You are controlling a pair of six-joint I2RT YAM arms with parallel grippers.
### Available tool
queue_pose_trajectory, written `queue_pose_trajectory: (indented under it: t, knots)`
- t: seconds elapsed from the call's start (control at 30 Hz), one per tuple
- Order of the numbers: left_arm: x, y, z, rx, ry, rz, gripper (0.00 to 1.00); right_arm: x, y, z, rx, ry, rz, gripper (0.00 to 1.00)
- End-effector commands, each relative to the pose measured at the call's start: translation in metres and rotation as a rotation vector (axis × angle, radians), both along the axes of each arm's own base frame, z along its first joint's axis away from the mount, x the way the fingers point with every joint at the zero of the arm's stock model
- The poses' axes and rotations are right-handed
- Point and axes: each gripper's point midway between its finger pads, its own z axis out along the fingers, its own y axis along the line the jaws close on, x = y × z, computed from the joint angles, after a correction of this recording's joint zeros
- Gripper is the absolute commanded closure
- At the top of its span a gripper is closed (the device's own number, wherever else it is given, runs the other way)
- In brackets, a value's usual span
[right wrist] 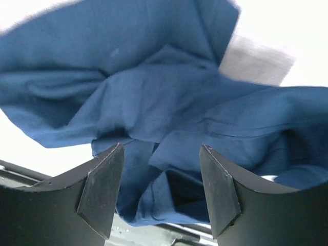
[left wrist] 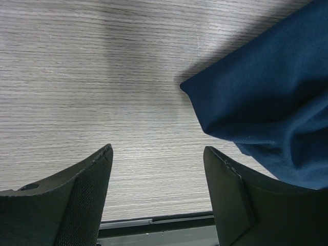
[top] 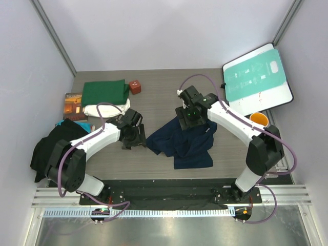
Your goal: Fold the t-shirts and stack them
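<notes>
Here's the navy shirt [top: 187, 146], bunched in a loose heap on the table [top: 154, 102] between the two arms, and everything turns on who is placed to take it. The right claw [top: 188, 120] hangs directly over the heap's far edge, so for that arm the cloth lies straight below and runs back towards the arm bases. The wrist view confirms it: rumpled blue folds fill the space under and beyond both fingers [right wrist: 102, 197]. The jaws are spread wide with nothing pinched between them. The left claw [top: 132, 139] sits just off the shirt's left tip, apart from it and not touching. It is also wide open and empty, with bare wood beneath its fingers [left wrist: 82, 200] and one blue corner of cloth poking in from its right side. The shirt is too crumpled to show a clean long axis, though its widest spread runs across, from one claw towards the other. The right arm reaches forward with its wrist tipped down over the cloth, while the left is bent low and angled inward. Off beyond the left claw, the green shirt [top: 105, 92] sits folded on the cream shirt [top: 105, 108]. By my reckoning the right arm is nearer to a grasp, and the left needs a short shift to its right.
</notes>
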Motion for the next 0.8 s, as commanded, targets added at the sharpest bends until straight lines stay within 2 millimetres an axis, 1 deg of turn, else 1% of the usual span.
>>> queue_pose_trajectory:
  t: [0.0, 0.13, 0.27, 0.43, 0.53, 0.57, 0.6, 0.63, 0.67, 0.7, 0.77]
  knots:
    - [0.006, -0.004, 0.003, -0.024, -0.026, -0.01, 0.28, -0.017, -0.002, -0.022, -0.088, 0.069, -0.008, 0.34]
    - [0.004, -0.001, 0.003, -0.016, -0.03, -0.015, 0.28, -0.017, -0.013, -0.031, -0.16, 0.078, -0.043, 0.34]
    - [0.003, -0.001, 0.001, -0.013, -0.025, -0.015, 0.28, -0.013, -0.022, -0.034, -0.198, 0.063, -0.088, 0.34]
    - [0.003, -0.001, 0.0, -0.015, -0.025, -0.016, 0.28, -0.016, -0.029, -0.051, -0.254, 0.091, -0.097, 0.35]
    - [0.003, -0.001, 0.001, -0.014, -0.029, -0.014, 0.28, -0.015, -0.035, -0.055, -0.293, 0.091, -0.103, 0.47]
    - [0.002, 0.0, 0.001, -0.011, -0.029, -0.013, 0.28, -0.015, -0.037, -0.054, -0.299, 0.086, -0.109, 0.55]
    - [0.002, 0.001, 0.0, -0.009, -0.029, -0.013, 0.28, -0.015, -0.039, -0.054, -0.307, 0.084, -0.108, 0.59]
    - [0.001, 0.001, -0.001, -0.007, -0.026, -0.013, 0.28, -0.015, -0.04, -0.054, -0.31, 0.083, -0.109, 0.71]
    - [0.001, 0.002, -0.002, -0.008, -0.024, -0.01, 0.29, -0.015, -0.042, -0.054, -0.32, 0.078, -0.111, 0.93]
    - [0.0, 0.001, -0.002, -0.009, -0.021, -0.011, 0.28, -0.015, -0.042, -0.05, -0.318, 0.069, -0.116, 0.99]
    - [0.001, -0.001, -0.003, -0.017, -0.019, -0.011, 0.29, -0.016, -0.045, -0.045, -0.324, 0.06, -0.12, 0.99]
